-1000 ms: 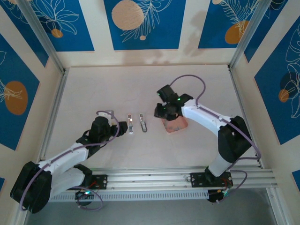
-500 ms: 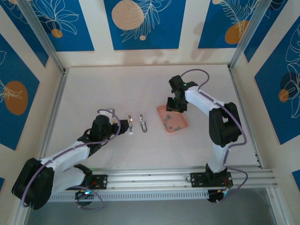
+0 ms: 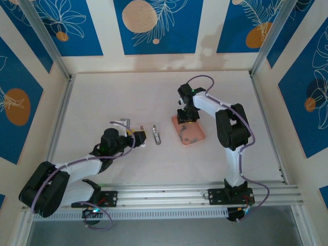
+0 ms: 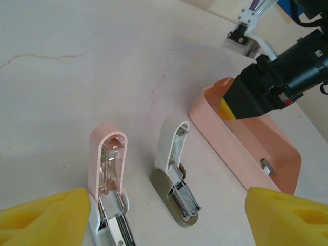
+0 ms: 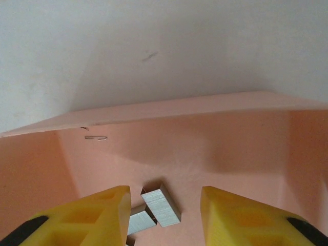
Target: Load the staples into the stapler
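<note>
One camera overhead, one on each wrist.
The high one takes in the whole table (image 3: 128, 92); the left wrist looks low past the staplers (image 4: 171, 154) to the salmon tray (image 4: 230, 154); the right wrist peers closely into that tray.

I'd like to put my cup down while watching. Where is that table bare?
Bare: the far table, from the back wall down to the middle row, and the strip beside the right rail. Crowded: that row, where left gripper, pink stapler, white stapler and pink tray sit close, the right gripper over the tray.
</note>
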Robot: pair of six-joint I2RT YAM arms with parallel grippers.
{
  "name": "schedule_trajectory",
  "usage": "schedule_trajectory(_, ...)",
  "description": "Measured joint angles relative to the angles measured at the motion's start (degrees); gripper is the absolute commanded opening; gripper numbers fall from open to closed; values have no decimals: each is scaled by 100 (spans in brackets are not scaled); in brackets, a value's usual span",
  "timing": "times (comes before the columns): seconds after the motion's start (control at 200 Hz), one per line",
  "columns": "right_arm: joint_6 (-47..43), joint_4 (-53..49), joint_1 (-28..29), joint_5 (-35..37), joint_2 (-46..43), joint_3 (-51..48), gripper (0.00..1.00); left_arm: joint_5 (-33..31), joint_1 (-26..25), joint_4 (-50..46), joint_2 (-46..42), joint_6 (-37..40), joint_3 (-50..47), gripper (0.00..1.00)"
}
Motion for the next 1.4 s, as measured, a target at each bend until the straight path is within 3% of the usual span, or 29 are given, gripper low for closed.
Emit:
schedule_trajectory(0.51, -208, -28, 31, -42, 192, 0, 39, 105, 0, 105, 111, 0, 33, 79)
schedule_trajectory(0.865, -170, -125, 26, 85, 275, 76, 26, 105, 0, 103, 114, 0, 35, 79)
schedule_trajectory(1.205, -94, -199, 31, 105, 310, 140, 29, 105, 0, 103, 114, 0, 35, 79)
schedule_trajectory(1.401, 17, -271, 28, 144, 352, 199, 23, 118, 0, 101, 114, 0, 37, 79)
